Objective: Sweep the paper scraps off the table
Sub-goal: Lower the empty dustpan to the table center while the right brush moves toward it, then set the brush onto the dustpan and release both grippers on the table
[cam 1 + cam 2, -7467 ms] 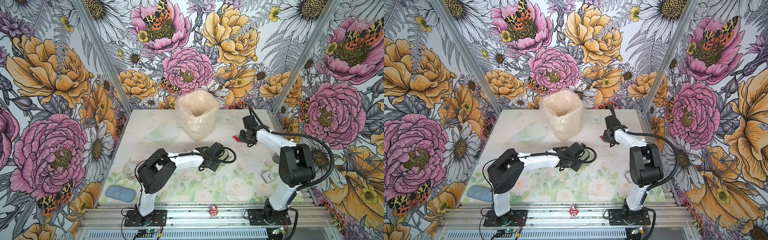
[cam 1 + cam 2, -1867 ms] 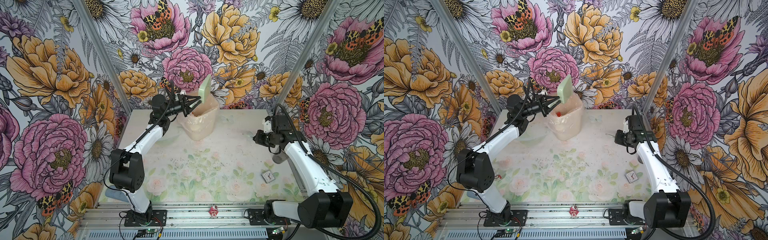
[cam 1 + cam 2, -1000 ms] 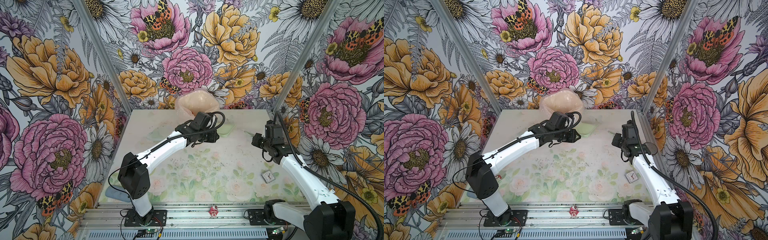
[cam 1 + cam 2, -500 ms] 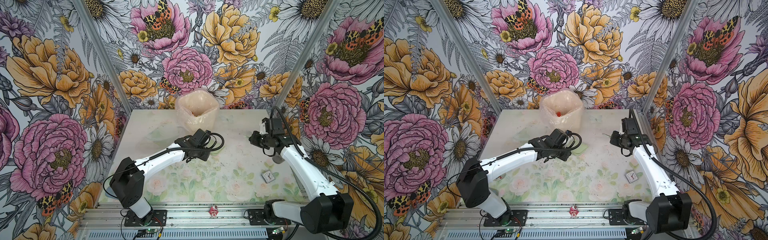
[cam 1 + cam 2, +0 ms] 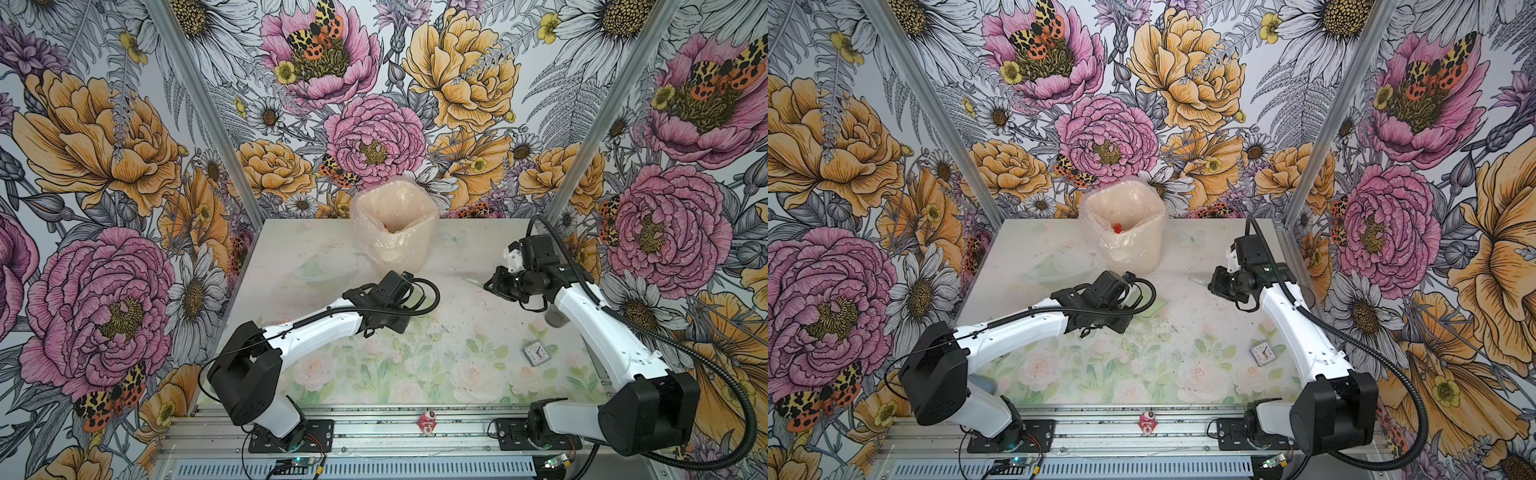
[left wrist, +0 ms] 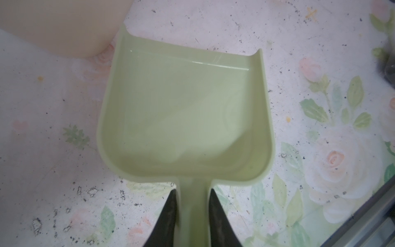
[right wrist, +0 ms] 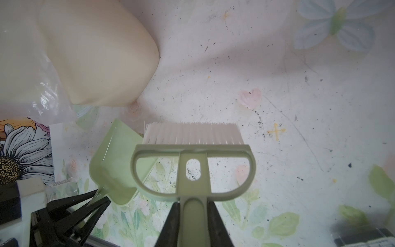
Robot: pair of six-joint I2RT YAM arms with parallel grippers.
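Note:
The only paper scrap point(image 5: 1117, 227) I see is a red one inside the lined bin. My left gripper point(image 6: 192, 190) is shut on the handle of a pale green dustpan point(image 6: 183, 111). The pan is empty and low over the middle of the table point(image 5: 415, 365), just in front of the bin. My right gripper point(image 7: 193, 203) is shut on the handle of a green brush point(image 7: 192, 136). Its white bristles are to the right of the dustpan point(image 7: 111, 169). In both top views the two grippers point(image 5: 409, 297) point(image 5: 492, 284) stand a short way apart.
A cream bin with a plastic liner point(image 5: 392, 232) stands at the back centre, a clear bowl point(image 5: 328, 270) to its left. A small clock point(image 5: 536, 353) and a grey cylinder point(image 5: 555, 318) sit at the right. A pink-red figurine point(image 5: 427, 422) rests on the front rail. Dark crumbs speckle the table.
My left arm brought the dustpan down from the bin's mouth to the middle of the table. The right gripper with the brush shifted slightly at the right side.

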